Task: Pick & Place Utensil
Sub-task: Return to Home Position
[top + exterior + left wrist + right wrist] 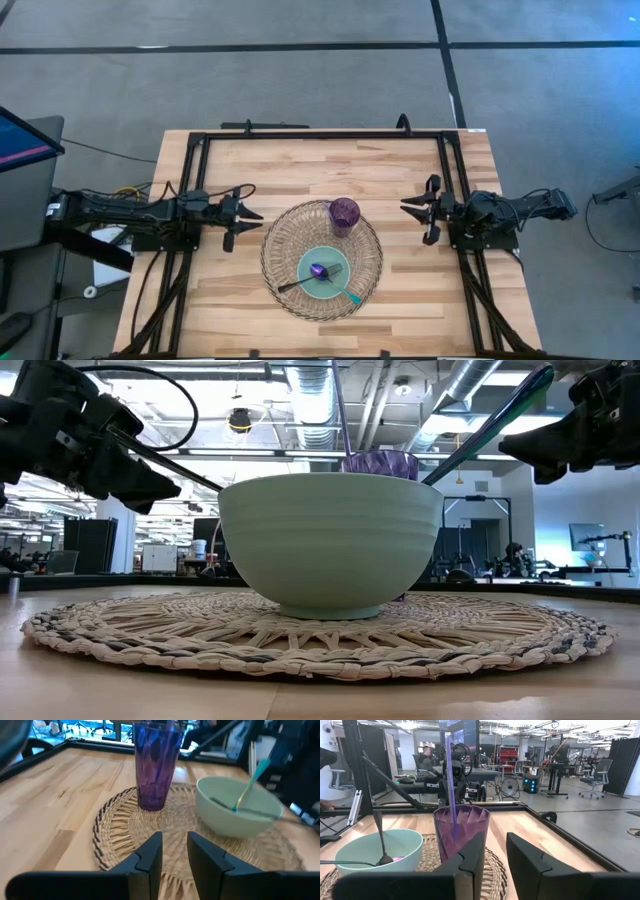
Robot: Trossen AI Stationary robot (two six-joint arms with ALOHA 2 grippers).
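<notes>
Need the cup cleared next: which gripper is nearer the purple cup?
Right. The right gripper hangs just off the woven mat's rim, on the side where the purple cup stands. The left gripper is at the opposite rim, farther away.

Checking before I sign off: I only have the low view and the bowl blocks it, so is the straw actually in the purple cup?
Observer: Yes, the right wrist view shows the purple straw standing inside the purple cup.
Operator: Is the cup on the mat?
Observer: Yes, upright on the woven mat, beside the green bowl with a gap between.
Operator: Are the grippers clear?
Observer: Left gripper and right gripper sit off the mat on opposite sides, open and empty.
</notes>
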